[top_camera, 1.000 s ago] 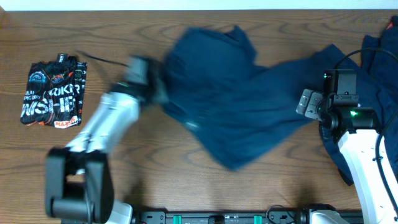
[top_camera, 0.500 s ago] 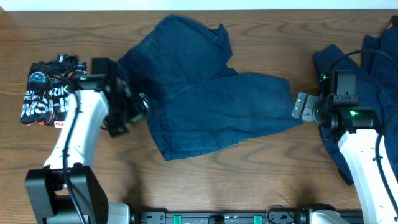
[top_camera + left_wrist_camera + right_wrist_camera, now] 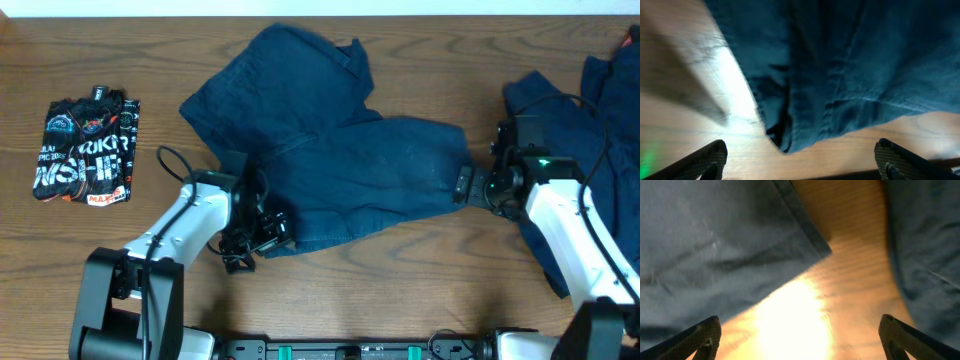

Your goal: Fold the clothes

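Left gripper (image 3: 266,233) is swinging to the near hem of the shorts (image 3: 340,170), right gripper (image 3: 463,187) nearing their right corner; both are gaping, so pinching corners looks next.

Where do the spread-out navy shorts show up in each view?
Overhead: navy shorts across the middle of the table.
Left wrist: shorts fill the upper frame, corner reaching low-centre.
Right wrist: shorts at upper left, corner pointing right.
Shared landmark: the brown wooden table, bare beside the shorts' edge in all three.

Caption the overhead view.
A wrinkled navy-blue cloth garment on a wooden table, flanked by the open left gripper and open right gripper.
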Robot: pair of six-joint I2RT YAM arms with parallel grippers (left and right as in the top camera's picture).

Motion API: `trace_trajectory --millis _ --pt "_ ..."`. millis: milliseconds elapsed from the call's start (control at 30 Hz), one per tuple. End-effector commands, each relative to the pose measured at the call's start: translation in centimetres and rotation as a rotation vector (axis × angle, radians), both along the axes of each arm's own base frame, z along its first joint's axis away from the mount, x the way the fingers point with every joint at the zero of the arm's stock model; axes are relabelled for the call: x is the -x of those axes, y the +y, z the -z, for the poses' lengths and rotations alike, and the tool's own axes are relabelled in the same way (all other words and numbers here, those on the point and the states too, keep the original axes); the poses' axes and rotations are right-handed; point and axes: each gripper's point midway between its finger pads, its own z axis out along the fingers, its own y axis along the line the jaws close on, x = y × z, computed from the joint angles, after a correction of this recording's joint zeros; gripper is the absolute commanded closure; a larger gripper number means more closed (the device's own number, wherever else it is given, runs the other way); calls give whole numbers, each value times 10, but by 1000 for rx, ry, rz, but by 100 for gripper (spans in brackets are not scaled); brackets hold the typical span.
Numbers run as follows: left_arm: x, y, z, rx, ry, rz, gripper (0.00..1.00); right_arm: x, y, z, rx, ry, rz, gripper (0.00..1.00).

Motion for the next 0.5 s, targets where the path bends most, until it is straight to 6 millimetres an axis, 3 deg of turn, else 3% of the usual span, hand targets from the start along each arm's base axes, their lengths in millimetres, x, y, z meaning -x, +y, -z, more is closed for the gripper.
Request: trace_trajectory --millis 0,67,267,333,400,467 --pt "4 -11 3 -4 31 -56 5 -1 9 16 -79 16 78 4" --pt "0 -16 4 -2 12 -64 5 -4 11 24 -99 8 106 5" --pt "-9 -25 9 -58 -5 -161 25 -10 10 39 -123 -23 234 13" --pt "-15 -22 12 -107 -31 -198 44 -11 9 41 -132 -32 272 20" --pt "-22 -17 15 -144 -64 -222 72 -11 9 44 -144 -39 329 29" --pt "-24 -13 16 -166 -68 -241 92 -11 8 46 -152 -42 374 54"
